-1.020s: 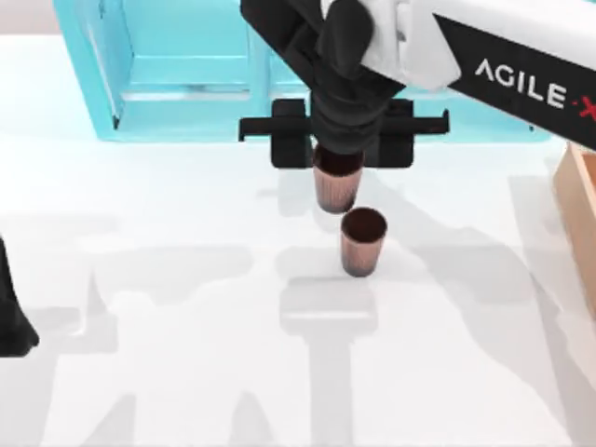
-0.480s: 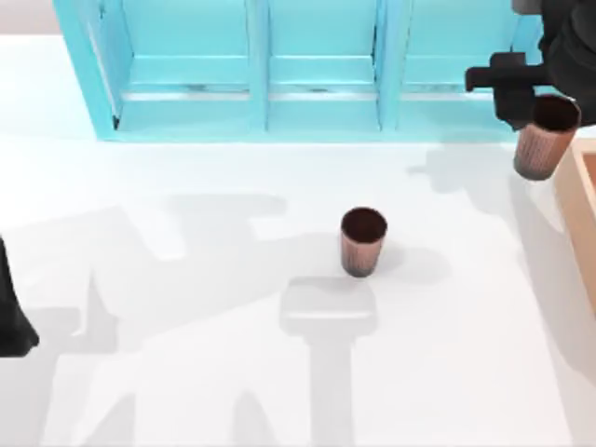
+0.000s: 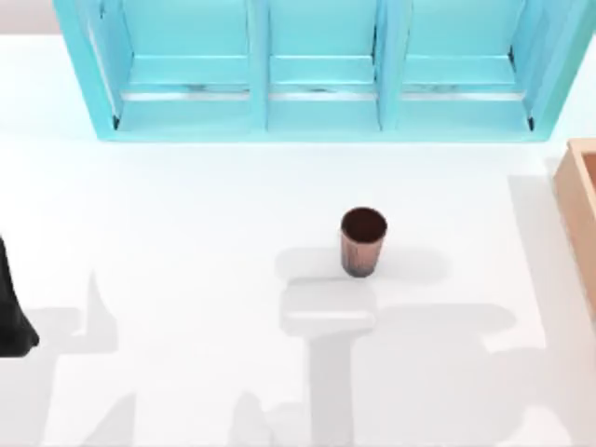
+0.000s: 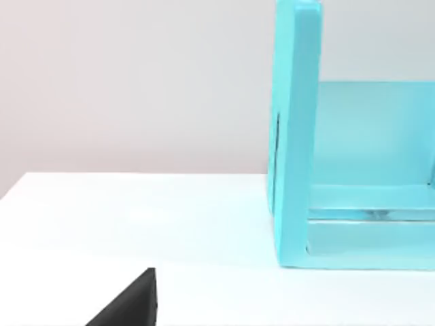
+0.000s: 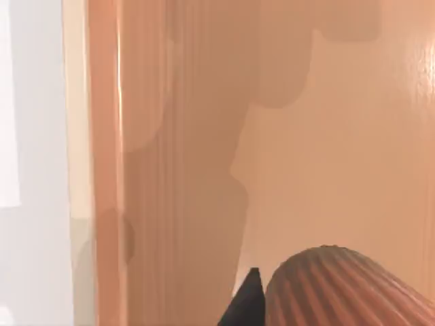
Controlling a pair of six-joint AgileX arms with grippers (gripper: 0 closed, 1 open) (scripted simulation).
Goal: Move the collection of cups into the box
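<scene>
- White worktop [image 3: 186, 242] under everything, seen from above and again past the left wrist.
- Turquoise shelf unit [image 3: 317, 74] along the far edge, three open bays facing the camera; from the left wrist, just its end wall and one bay.
- Box [image 3: 579, 200] at the right edge of the top view, cut off by the frame, showing one tan wall. From the right wrist, its inside instead: thick wall [image 5: 109, 170] and smooth floor, shadows across both.
- Left arm [image 3: 11, 317] parked at the left edge of the worktop, well apart from the cups.
- Standing cup [image 3: 362, 241] near the middle of the worktop, upright, long axis vertical, dark mouth up, narrow end down, well apart from box and shelf unit.
- Held cup [image 5: 340, 288] in the right wrist view, close under the camera, above the box floor, ribbed side showing; mouth hidden, so cannot tell which way it points.
- Right gripper [image 5: 253, 304] over the box interior, jaws closed on the held cup, one dark tip against its ribs.
- Left gripper [image 4: 128, 307] a dark wedge low in the left wrist view; cannot tell how the jaws stand.
</scene>
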